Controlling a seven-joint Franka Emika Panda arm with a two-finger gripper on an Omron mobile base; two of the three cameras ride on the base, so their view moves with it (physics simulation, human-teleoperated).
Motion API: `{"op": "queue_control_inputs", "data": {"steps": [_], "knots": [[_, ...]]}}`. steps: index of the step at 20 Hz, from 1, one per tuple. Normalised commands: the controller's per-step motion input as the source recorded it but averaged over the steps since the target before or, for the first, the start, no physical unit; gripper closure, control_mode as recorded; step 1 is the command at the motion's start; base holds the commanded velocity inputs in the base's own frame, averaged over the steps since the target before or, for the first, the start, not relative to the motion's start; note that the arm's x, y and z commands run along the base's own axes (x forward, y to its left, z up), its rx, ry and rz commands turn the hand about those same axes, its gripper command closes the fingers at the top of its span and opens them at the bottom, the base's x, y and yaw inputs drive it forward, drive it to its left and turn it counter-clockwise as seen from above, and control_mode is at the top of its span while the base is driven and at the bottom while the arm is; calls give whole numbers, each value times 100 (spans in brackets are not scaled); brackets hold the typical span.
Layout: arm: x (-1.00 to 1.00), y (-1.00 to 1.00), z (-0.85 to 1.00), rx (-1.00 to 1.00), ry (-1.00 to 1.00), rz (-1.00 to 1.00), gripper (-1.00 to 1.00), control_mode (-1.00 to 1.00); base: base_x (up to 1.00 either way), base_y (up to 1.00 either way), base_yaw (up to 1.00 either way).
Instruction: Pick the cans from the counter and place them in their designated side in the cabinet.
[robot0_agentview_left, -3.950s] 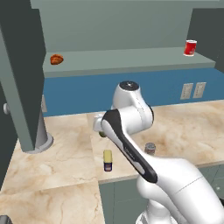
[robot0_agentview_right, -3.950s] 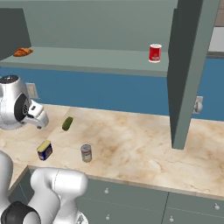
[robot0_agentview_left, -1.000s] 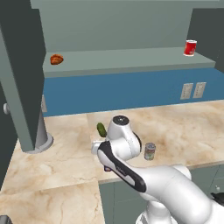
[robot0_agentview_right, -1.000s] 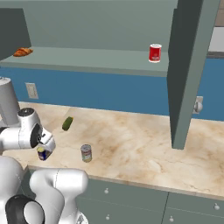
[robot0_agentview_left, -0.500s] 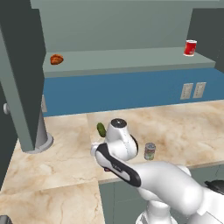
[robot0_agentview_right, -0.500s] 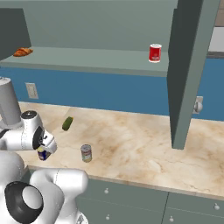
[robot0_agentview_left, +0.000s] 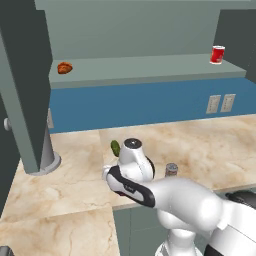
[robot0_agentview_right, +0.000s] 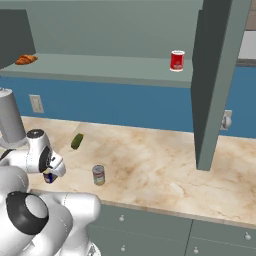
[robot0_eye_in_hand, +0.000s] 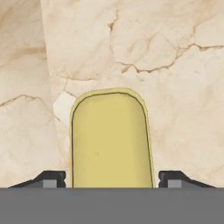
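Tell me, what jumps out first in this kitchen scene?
The big white robot arm bends low over the beige marble counter, its pincer straddling a yellow-topped can. A small silver can stands close by, and a red can sits up on the grey-green cabinet shelf.

The silver can (robot0_agentview_right: 98, 175) is stood upright on the counter (robot0_agentview_right: 165, 170), with the pickle (robot0_agentview_right: 77, 141) behind it. On the cabinet shelf (robot0_agentview_right: 115, 75), the croissant (robot0_agentview_right: 26, 59) and red can (robot0_agentview_right: 177, 60) are set at opposite ends.
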Motion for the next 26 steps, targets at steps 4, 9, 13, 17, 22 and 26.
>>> {"op": "queue_control_inputs", "data": {"steps": [4,9,13,17,22,26], "knots": [[0,0,0,0,0,0,100,-100,0,0,0],[-5,-1,29,0,-6,0,100,-100,0,0,0],[-13,-10,75,-4,-11,0,100,-100,0,0,0],[-11,-22,73,-5,-6,0,100,-100,0,0,0],[-7,-32,66,-1,-5,1,100,-100,0,0,0],[-18,-36,64,0,-9,3,100,-100,0,0,0]]}}
